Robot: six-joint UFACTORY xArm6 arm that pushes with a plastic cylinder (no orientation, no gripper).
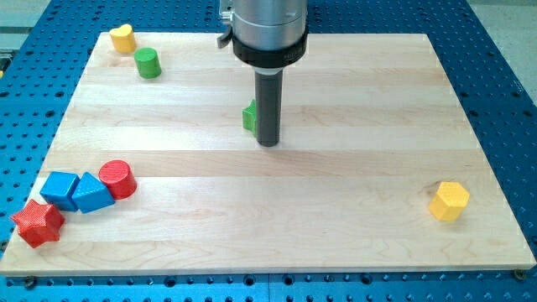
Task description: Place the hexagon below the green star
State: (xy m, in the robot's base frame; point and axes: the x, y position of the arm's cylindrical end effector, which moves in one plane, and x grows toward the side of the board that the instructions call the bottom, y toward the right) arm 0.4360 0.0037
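Observation:
The yellow hexagon point(449, 200) lies near the board's right edge, toward the view's bottom. A green block point(250, 117), mostly hidden behind my rod, sits near the board's middle; its shape cannot be made out. My tip point(268, 143) rests on the board just to the right of and slightly below that green block, touching or nearly touching it. The hexagon is far to the right of and below my tip.
A yellow heart point(123, 38) and a green cylinder point(148, 63) sit at the top left. A red cylinder point(117, 179), two blue blocks point(59, 190) point(91, 193) and a red star point(37, 222) cluster at the bottom left. The wooden board point(336, 235) lies on a blue table.

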